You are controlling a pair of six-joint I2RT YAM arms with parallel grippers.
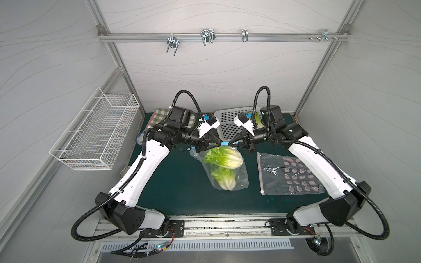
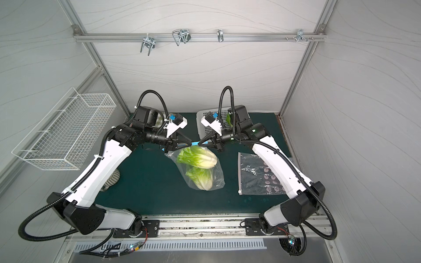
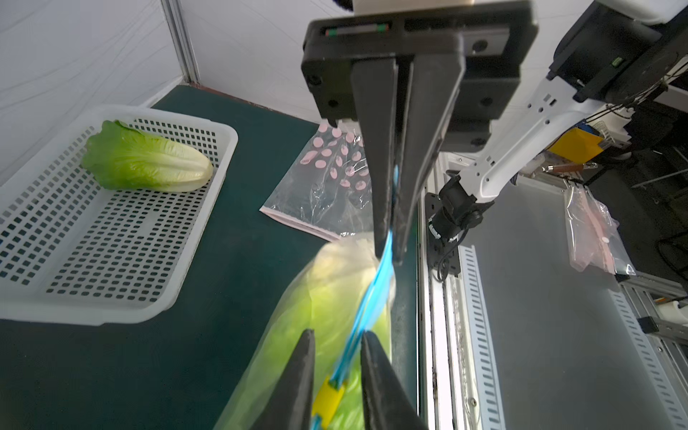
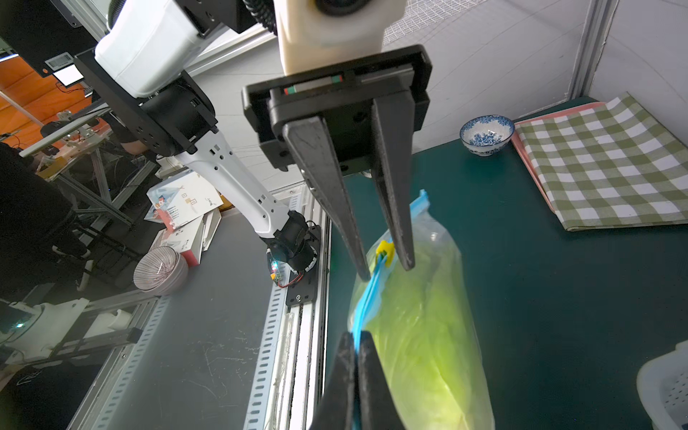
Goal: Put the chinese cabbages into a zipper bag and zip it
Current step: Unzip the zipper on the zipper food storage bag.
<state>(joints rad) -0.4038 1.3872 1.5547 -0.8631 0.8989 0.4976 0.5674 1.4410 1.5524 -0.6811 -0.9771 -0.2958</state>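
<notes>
A clear zipper bag [image 1: 227, 173] hangs by its blue zip strip [image 1: 224, 143] over the middle of the green mat, with two chinese cabbages [image 1: 224, 157] [image 1: 224, 178] inside it. My right gripper [image 4: 357, 335] is shut on one end of the strip; it also shows in the left wrist view [image 3: 389, 255]. My left gripper [image 3: 338, 333] stands narrowly open, its fingers on either side of the strip and the yellow slider [image 3: 327, 400], without pinching them. A third cabbage [image 3: 145, 162] lies in the white basket [image 3: 111, 260] at the back.
A second zipper bag with pink dots [image 1: 289, 175] lies flat on the mat at the right, under my right arm. A checked cloth [image 4: 603, 163] and a blue-and-white bowl [image 4: 486, 134] sit at the back left. A wire basket [image 1: 95, 141] hangs on the left wall.
</notes>
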